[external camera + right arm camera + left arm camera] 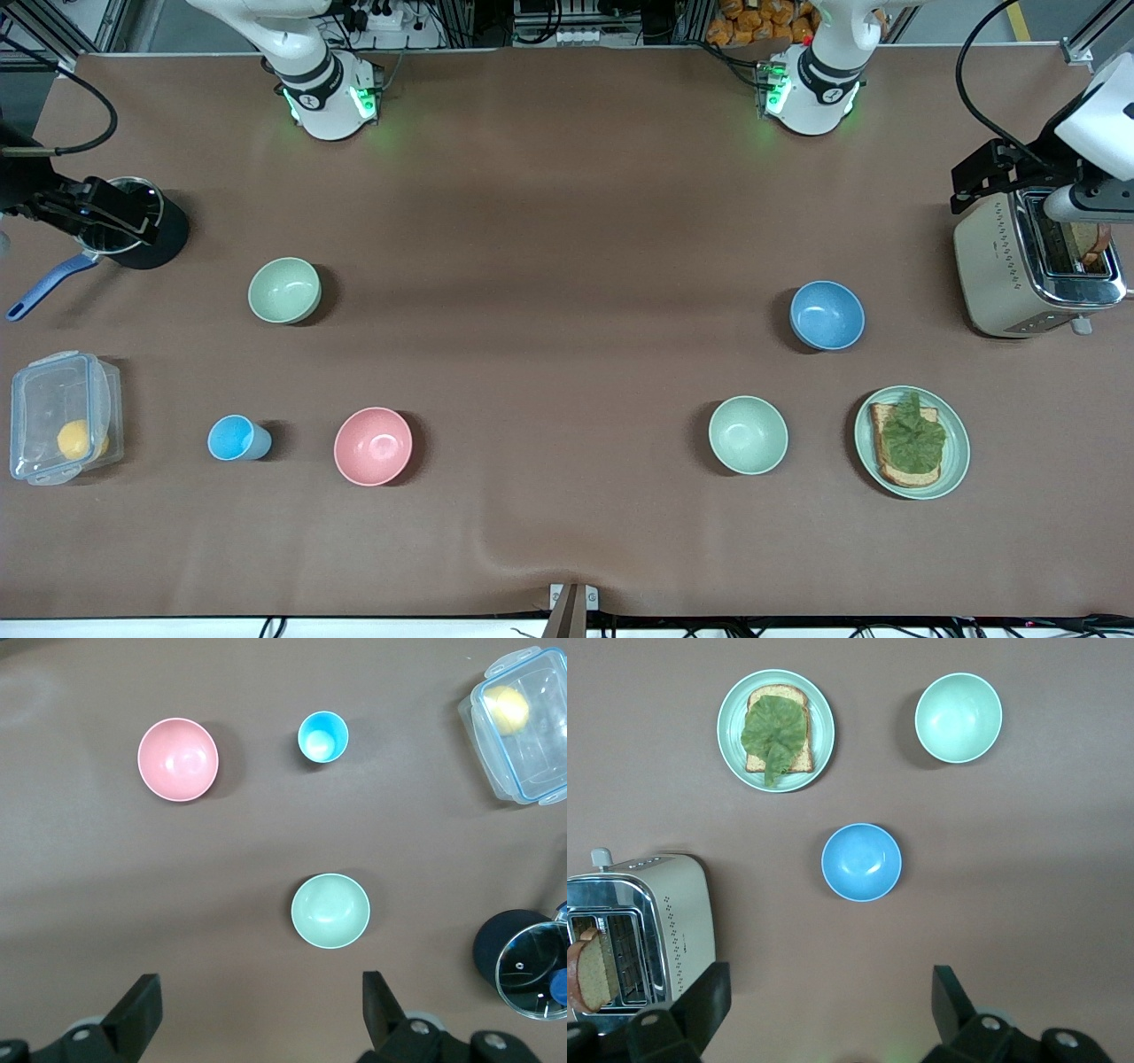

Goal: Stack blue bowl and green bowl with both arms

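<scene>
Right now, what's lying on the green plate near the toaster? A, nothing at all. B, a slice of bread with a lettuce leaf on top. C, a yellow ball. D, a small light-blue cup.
B: the green plate holds a slice of bread with a lettuce leaf on top, seen in both the front and left wrist views.

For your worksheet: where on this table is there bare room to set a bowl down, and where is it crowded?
Widest bare patch: mid-table, bordered by the pink bowl, sage-green bowl, blue bowl and mint-green bowl. The strip along the front edge is bare too. Crowded: the ends, around the toaster and plate, and by the pot and lidded box.
</scene>
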Available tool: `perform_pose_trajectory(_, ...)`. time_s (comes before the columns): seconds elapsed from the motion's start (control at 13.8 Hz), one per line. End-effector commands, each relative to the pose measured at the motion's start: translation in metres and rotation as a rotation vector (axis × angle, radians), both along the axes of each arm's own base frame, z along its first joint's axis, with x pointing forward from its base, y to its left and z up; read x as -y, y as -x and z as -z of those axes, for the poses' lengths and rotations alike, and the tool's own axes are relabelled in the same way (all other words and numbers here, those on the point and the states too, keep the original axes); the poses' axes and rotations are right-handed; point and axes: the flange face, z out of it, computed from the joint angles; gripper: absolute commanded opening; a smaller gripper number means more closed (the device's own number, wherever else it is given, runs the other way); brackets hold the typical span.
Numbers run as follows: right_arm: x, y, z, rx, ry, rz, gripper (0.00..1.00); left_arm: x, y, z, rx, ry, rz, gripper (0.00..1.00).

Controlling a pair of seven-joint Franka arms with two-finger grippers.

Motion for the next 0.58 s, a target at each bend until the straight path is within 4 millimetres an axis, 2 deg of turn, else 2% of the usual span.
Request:
perform_pose_trajectory(0.0, 0.003, 0.002, -0.002, 0.006, -0.001, 0.003, 1.00, -0.002, 0.010, -0.012, 0.007, 0.003, 0.020, 1.00)
perform_pose_trajectory(0.22, 0.016, -0.001, 0.004, -0.006, -0.010, 0.023, 1.00, 0.001, 0.006, -0.017, 0.020, 0.006, 0.022, 1.00)
perform_pose_trajectory(0.29, 0.021, -0.005, 0.014, -0.018, -0.013, 0.031, 1.00, 0.001, 0.004, -0.015, 0.017, 0.007, 0.022, 1.00)
perform_pose_trajectory(0.51, 0.031, -0.011, 0.069, -0.038, -0.013, 0.053, 1.00, -0.004, 0.004, -0.010, 0.004, 0.006, 0.023, 1.00)
